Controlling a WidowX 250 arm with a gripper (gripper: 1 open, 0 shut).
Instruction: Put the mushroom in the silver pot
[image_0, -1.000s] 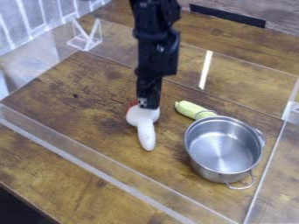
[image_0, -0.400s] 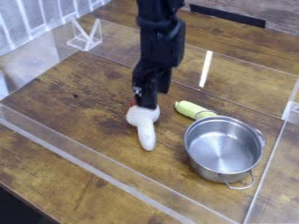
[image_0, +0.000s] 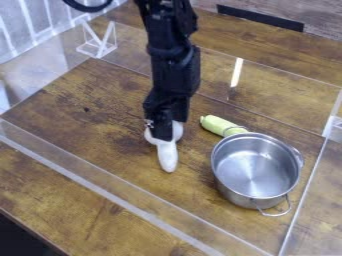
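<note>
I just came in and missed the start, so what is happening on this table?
A single robot arm is reaching straight down with its gripper over the cap end of the mushroom, which lies on the wooden table. The silver pot stands empty to the right, with a small yellow-green vegetable behind it. The mushroom is not yet lifted.

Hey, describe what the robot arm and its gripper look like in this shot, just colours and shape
The arm is black all over, a chunky, blocky column coming down from the top of the picture. It narrows toward the bottom into a slimmer black gripper with dark fingers. A dark cable loops at the top beside the arm. The picture is too coarse to read any markings or labels.
</note>
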